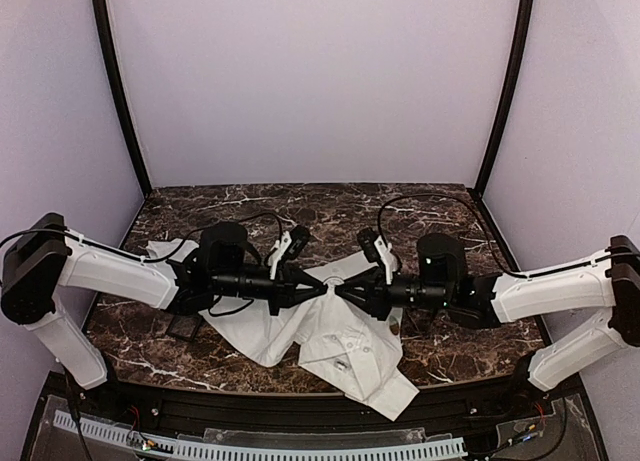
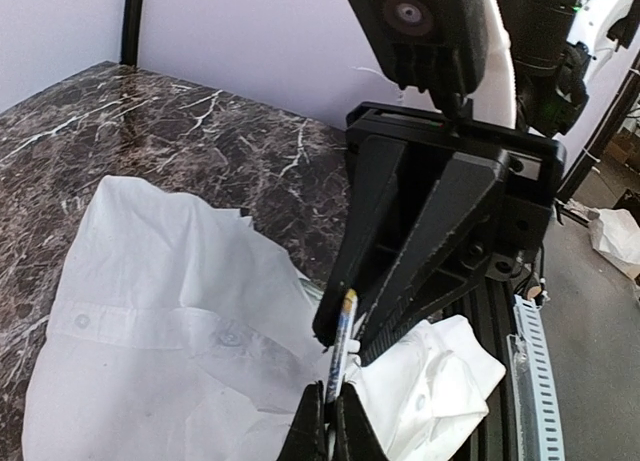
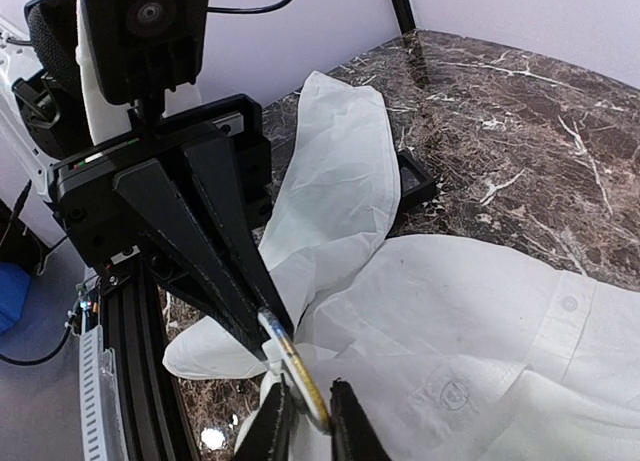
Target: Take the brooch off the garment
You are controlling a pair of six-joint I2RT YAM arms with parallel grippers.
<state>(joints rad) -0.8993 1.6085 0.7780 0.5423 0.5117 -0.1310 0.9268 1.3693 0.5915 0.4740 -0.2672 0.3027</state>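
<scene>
The white shirt [image 1: 350,353] lies crumpled on the marble table between the arms. My two grippers meet tip to tip above it. The brooch [image 2: 341,341], a thin pale round pin with a gold-blue rim, shows edge-on. My left gripper [image 2: 331,387] is shut on its near edge. My right gripper [image 2: 345,348] closes on its far edge. In the right wrist view the brooch [image 3: 293,367] sits tilted between my right gripper's [image 3: 311,383] fingers, with the left gripper [image 3: 268,326] pinching its upper end. Shirt fabric bunches under it. In the top view the brooch shows between the left gripper [image 1: 325,289] and right gripper [image 1: 338,289].
A small black square tray [image 1: 185,327] lies on the table beside the left arm, partly under the shirt's sleeve; it also shows in the right wrist view [image 3: 415,181]. The shirt's collar and buttons [image 1: 340,364] lie towards the near table edge. Cables trail behind both wrists.
</scene>
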